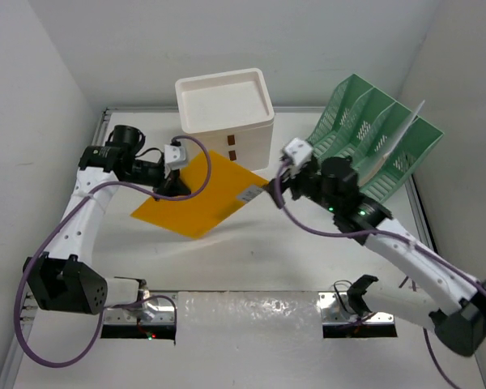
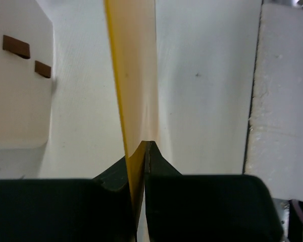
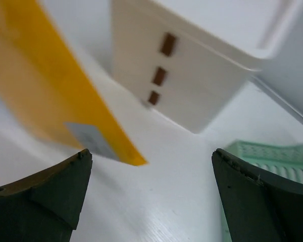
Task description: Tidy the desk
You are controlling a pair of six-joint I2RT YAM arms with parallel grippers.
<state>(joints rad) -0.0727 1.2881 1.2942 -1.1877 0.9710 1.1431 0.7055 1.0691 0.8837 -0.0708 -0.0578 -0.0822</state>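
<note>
While the yellow folder (image 1: 196, 194) hangs between the two arms, step in hand: a tidy-up of loose paper, with one flat item picked up and not yet filed.
Desk: the desk (image 1: 251, 259) is the wide white top under everything, and the middle of it is bare.
Folder: it sits left of centre, tilted, just in front of the white drawer box (image 1: 227, 113). Its labelled corner points right. I cannot tell whether its low corner touches the desk.
Left gripper: the left gripper (image 2: 145, 151) is clamped on the folder's left edge, jaws pressed together with only the sheet between them. The wrist view shows the folder edge-on, rising straight out of the pinch.
Right gripper: the right gripper (image 3: 150, 156) has its jaws wide apart and nothing between them. It is just beside the labelled corner and appears clear of it.
Likely home: the green file rack (image 1: 373, 138) at the far right, which has a white sheet in one slot. This is a guess from the layout.
Next move calls for: a firm hold on a thin, floppy edge. The right arm needs to move in and grip the labelled corner. The folder then has to go rightward and turn upright to slide into a slot.
Risk: the sheet may bend or slip in a one-edge pinch.
</note>
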